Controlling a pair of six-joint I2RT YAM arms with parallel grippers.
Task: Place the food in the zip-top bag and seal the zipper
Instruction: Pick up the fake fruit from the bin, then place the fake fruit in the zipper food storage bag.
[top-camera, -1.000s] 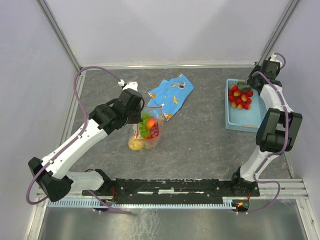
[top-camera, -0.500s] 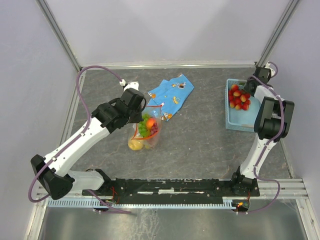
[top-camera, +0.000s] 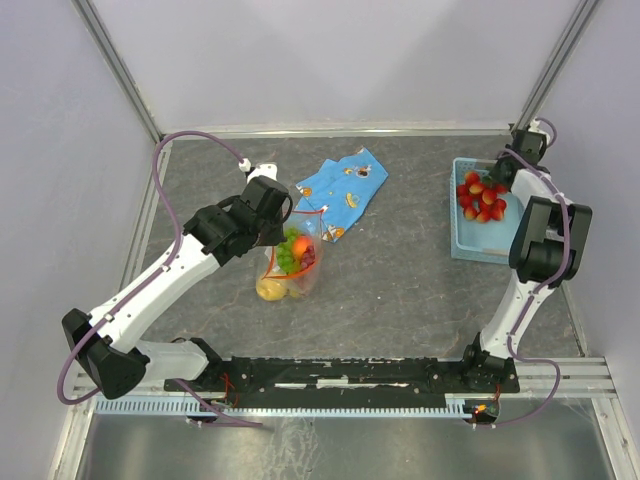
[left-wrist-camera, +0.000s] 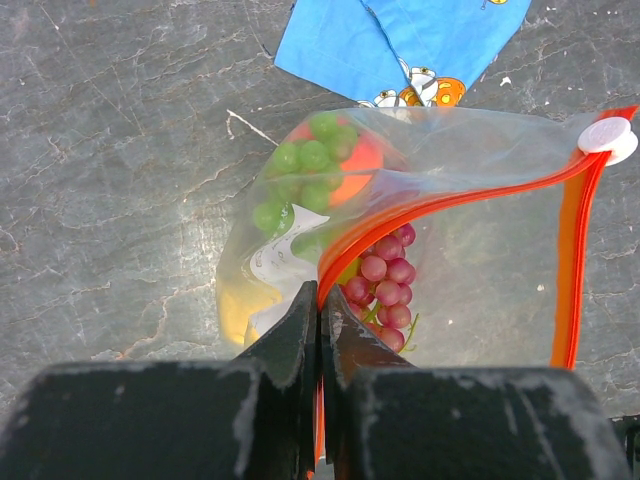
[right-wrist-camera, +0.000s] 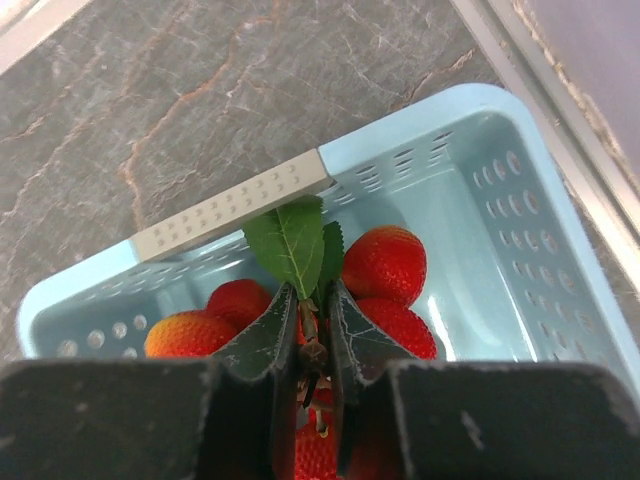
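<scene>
While the left gripper (left-wrist-camera: 320, 300) is clamped on the zipper (left-wrist-camera: 450, 200) of the zip-top bag (left-wrist-camera: 480, 270), which rests mid-counter (left-wrist-camera: 120, 150) holding green grapes (left-wrist-camera: 305, 160), purple grapes (left-wrist-camera: 385, 285) and an orange (left-wrist-camera: 360, 165), the right gripper (right-wrist-camera: 308, 310) is pinched together on the leafy stem (right-wrist-camera: 295, 260) of the strawberry bunch (right-wrist-camera: 385, 262) in the light-blue basket (right-wrist-camera: 480, 200). The berries look light, rigid and glossy, so the stem seems the surest hold. The bag's film looks limp and slippery.
</scene>
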